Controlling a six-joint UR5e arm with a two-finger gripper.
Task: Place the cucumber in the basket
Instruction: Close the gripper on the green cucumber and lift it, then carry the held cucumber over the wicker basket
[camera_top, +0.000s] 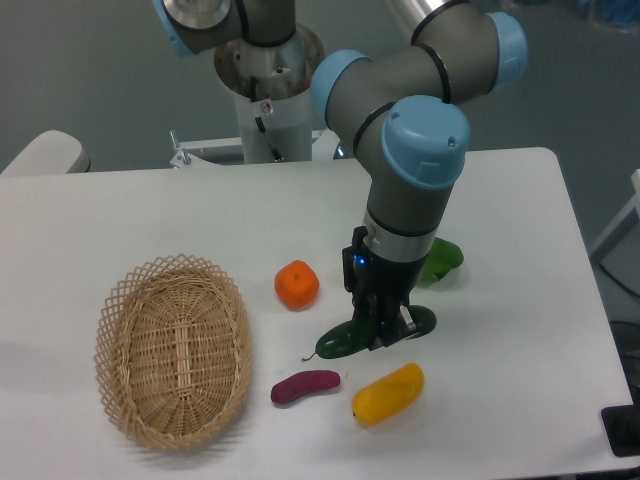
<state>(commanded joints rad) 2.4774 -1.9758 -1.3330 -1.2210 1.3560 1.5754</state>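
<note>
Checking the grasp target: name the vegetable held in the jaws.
The cucumber, dark green and slim, is held in the gripper's jaws. The eggplant, yellow vegetable and orange lie apart from it.

cucumber (345, 340): dark green, glossy, held in the air above table | basket (173, 349): tan wicker, oval, well left
</note>
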